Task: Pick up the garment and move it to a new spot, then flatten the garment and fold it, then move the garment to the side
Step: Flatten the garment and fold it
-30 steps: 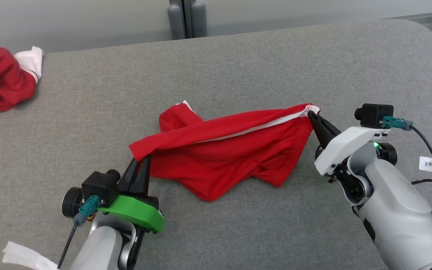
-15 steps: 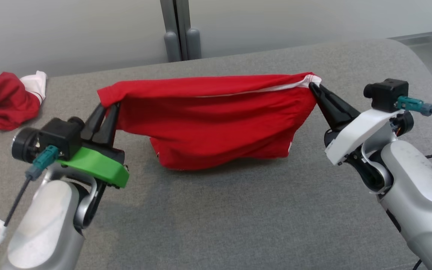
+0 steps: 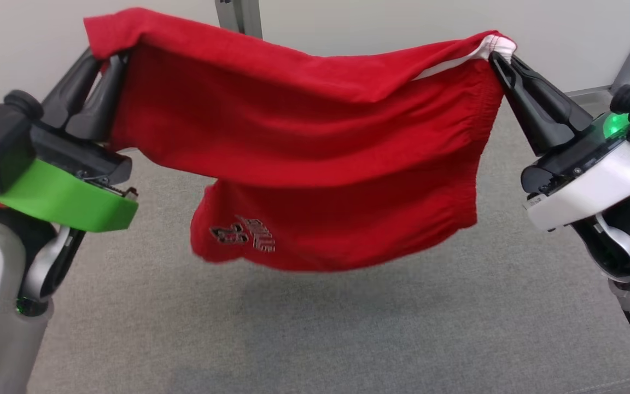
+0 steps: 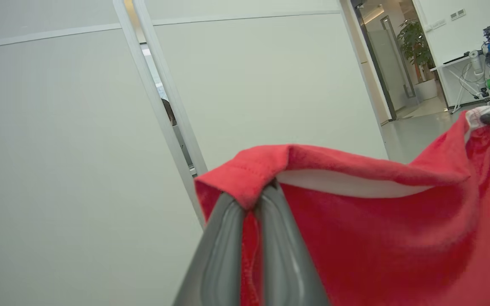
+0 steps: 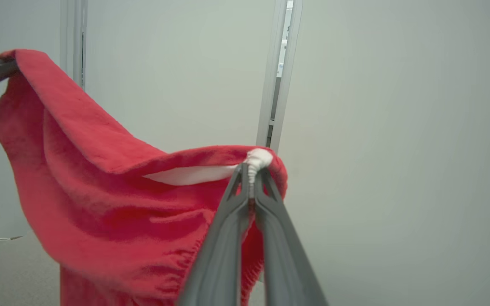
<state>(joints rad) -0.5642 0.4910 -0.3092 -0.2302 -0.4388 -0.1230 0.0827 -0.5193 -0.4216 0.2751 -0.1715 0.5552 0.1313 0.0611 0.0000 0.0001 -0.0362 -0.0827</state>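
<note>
Two claws are clamped on opposite ends of the garment's long side edge: the left claw (image 3: 108, 54) on plain red cloth, the right claw (image 3: 494, 56) on the white-trimmed corner. Between them the red garment (image 3: 320, 164) hangs stretched in the air above the grey counter (image 3: 348, 339). This looks like the carrying step. The next move calls for lowering it evenly onto a new spot, kept taut so it lies flat.

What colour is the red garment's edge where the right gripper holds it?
The garment has white trim there; the right wrist view shows it best.
</note>
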